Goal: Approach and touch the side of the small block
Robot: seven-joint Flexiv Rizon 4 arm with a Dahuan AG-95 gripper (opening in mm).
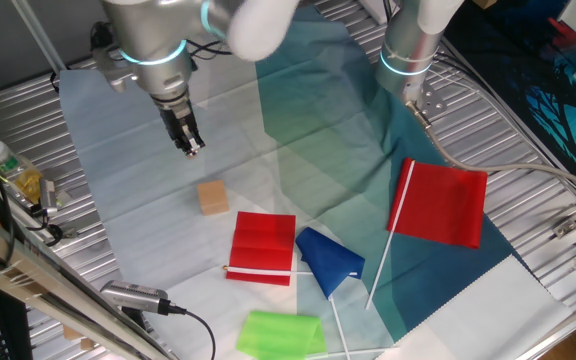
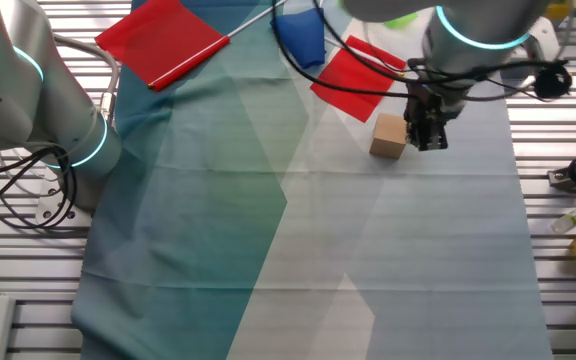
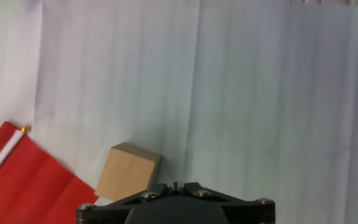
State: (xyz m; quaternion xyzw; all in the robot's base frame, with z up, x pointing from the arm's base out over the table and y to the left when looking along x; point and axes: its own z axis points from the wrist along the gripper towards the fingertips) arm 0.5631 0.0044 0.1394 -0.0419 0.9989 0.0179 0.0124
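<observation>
One small block [image 1: 212, 197] sits on the table cloth beside the red flag [image 1: 262, 247], apart from my gripper [image 1: 191, 147]. I judge the jaws fully together, touching; from the hand view the block lies low and left of them

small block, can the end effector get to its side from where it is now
Probably yes. The end effector hangs close to the small block with only bare cloth between them; the red flag lies on the block's far side.
</observation>
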